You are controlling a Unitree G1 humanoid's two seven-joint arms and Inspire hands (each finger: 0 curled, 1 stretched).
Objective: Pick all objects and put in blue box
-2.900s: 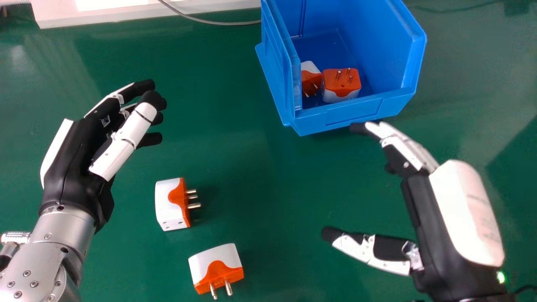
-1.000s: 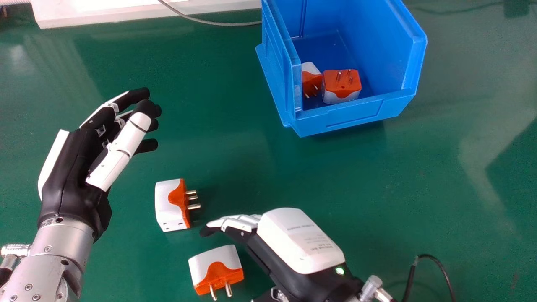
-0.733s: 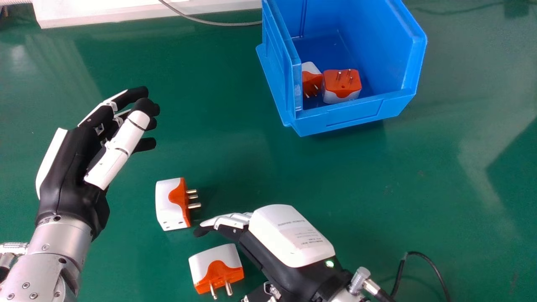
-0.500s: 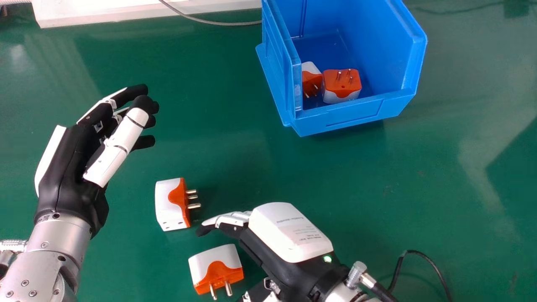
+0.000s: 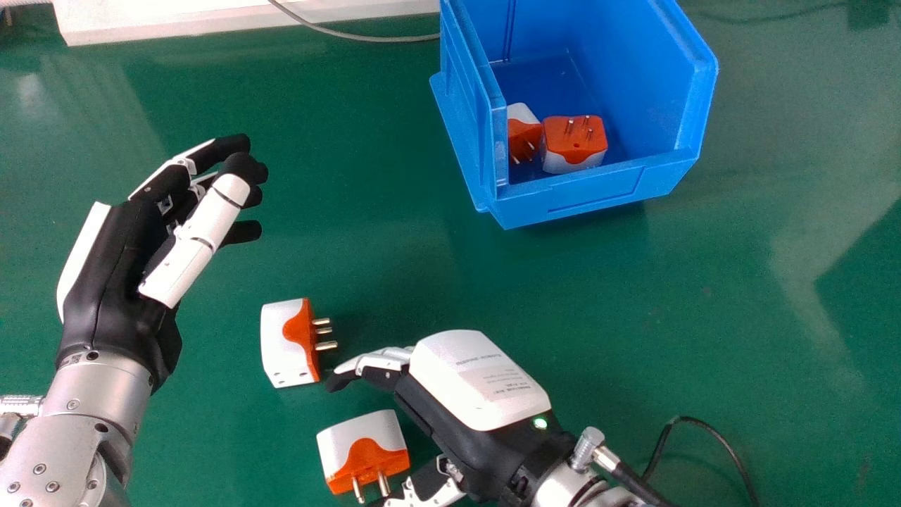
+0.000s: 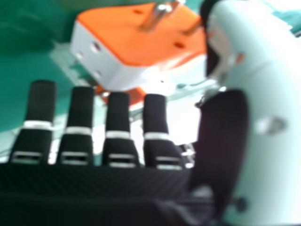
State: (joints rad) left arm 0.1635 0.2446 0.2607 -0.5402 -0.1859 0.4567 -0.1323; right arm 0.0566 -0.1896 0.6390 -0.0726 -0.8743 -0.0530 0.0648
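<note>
— Right hand (image 5: 479, 380), lower centre, fingers loosely extended, thumb spread!
— And a boxy white-and-orange plastic plug adapter (image 5: 362, 451) sits between them, lower left of centre!
— Right hand view adds holes in its white side!
— Blue open-topped plastic box (image 5: 598, 193), upper right!

Holds the left hand (image 5: 116, 274) at nine o'clock in the head view, with relaxed fingers aimed toward two. Has the right hand (image 5: 479, 384) at six o'clock, back upward, with extended fingers toward nine and partly hidden thumb apparently spread toward eight.
</note>
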